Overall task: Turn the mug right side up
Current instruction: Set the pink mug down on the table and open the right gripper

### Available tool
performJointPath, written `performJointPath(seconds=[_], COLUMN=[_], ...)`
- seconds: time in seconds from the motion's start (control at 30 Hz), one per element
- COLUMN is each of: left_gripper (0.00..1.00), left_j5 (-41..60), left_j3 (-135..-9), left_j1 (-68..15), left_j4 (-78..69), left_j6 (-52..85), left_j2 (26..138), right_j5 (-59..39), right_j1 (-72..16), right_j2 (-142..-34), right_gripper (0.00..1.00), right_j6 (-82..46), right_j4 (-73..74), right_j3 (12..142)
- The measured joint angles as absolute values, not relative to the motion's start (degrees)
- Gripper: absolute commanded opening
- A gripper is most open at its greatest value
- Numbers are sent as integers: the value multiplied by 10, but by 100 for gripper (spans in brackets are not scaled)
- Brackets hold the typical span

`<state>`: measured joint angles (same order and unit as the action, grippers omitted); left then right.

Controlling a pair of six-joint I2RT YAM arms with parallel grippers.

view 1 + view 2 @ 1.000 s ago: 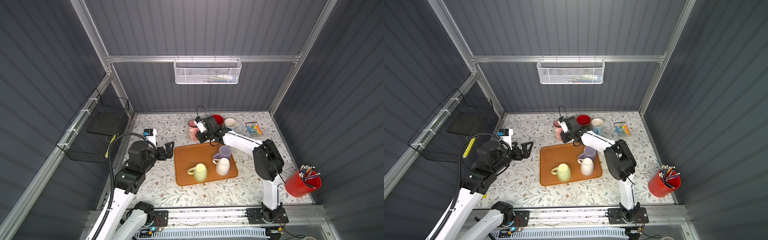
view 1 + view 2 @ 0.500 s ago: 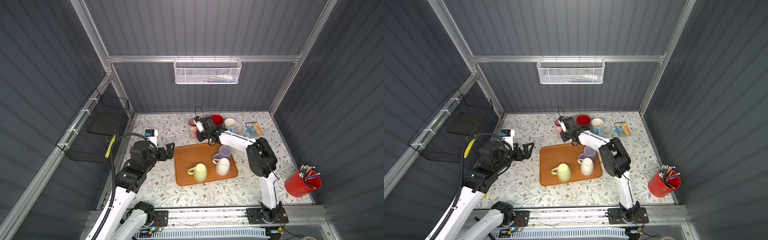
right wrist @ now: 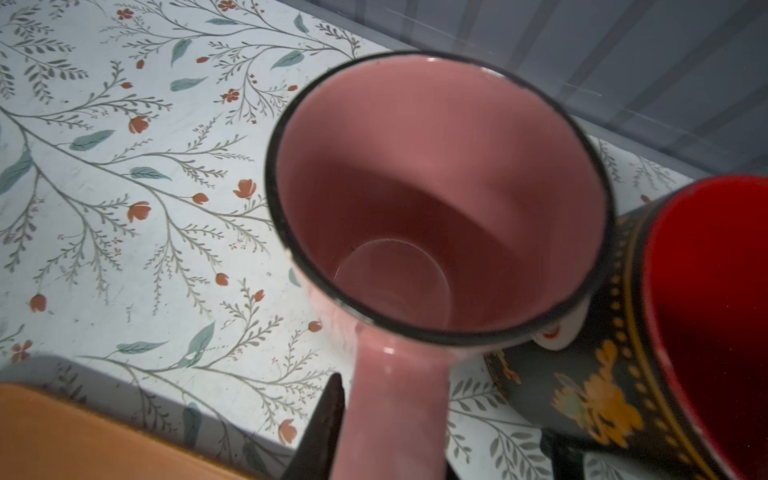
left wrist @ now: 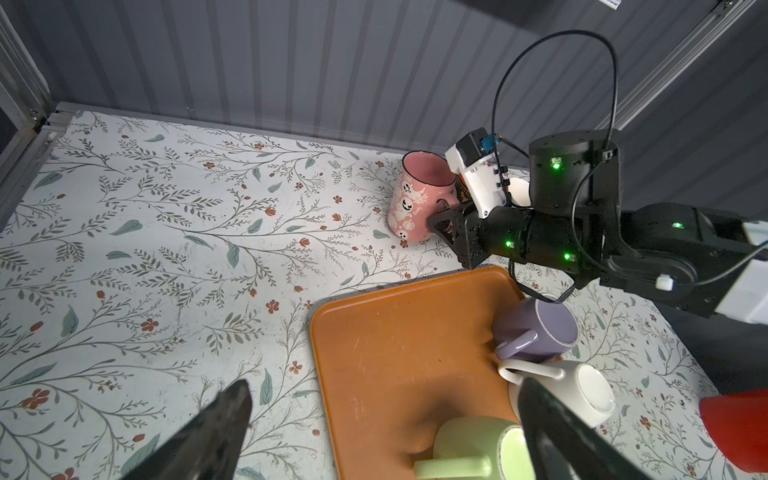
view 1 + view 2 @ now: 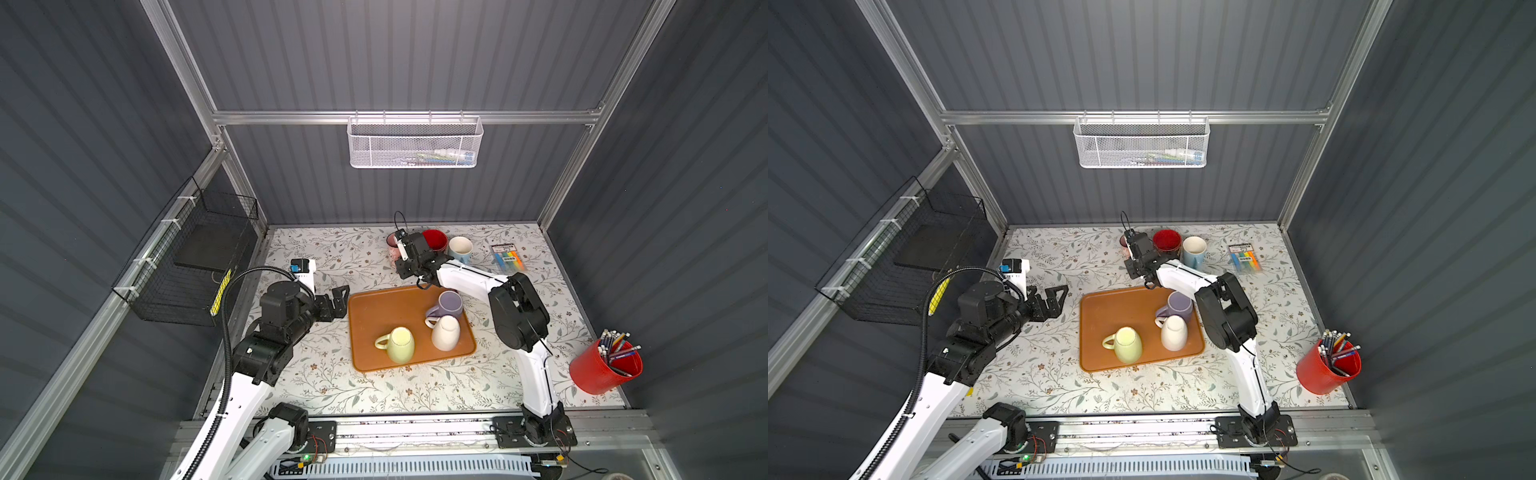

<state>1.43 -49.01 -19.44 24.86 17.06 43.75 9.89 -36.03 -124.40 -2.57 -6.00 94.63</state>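
One mug righted: pink mug (image 4: 415,203) stood mouth-up on the table (image 4: 166,249).
Right gripper (image 4: 442,220) had carried it back and set it down, fingers (image 3: 328,415) clamped on its handle (image 3: 395,407), red mug (image 3: 706,311) just beside them. Left gripper (image 5: 338,301) hung spread wide, empty. Only letting go remained, I'd judge.

Pink ceramic mug (image 4: 409,203): black rim, white ghost, web and pumpkin print.
Black ceramic mug (image 3: 582,395): red inside, yellow flowers, dotted bands.
Orange plastic tray (image 4: 395,340): plain.
White tablecloth (image 4: 166,249): grey-green sprigs, small red flowers.
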Motion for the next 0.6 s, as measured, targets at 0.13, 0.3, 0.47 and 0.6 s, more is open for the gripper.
performJointPath(seconds=[0.13, 0.3, 0.47, 0.6], left_gripper=[100, 100, 100, 100], left_j5=[13, 10, 10, 10], left_j3=[-490, -490, -490, -490], left_j1=[-194, -194, -194, -194], left_j4=[249, 249, 249, 249], left_j6=[171, 171, 170, 170], left_j2=[438, 438, 438, 438], right_j5=[110, 114, 119, 121], right_j1=[-359, -357, -356, -354], right_j2=[-1244, -1244, -1244, -1244], right_gripper=[0, 0, 0, 0], right_j6=[-32, -46, -55, -56], right_j4=[-56, -56, -56, -56], right_j3=[946, 946, 946, 946])
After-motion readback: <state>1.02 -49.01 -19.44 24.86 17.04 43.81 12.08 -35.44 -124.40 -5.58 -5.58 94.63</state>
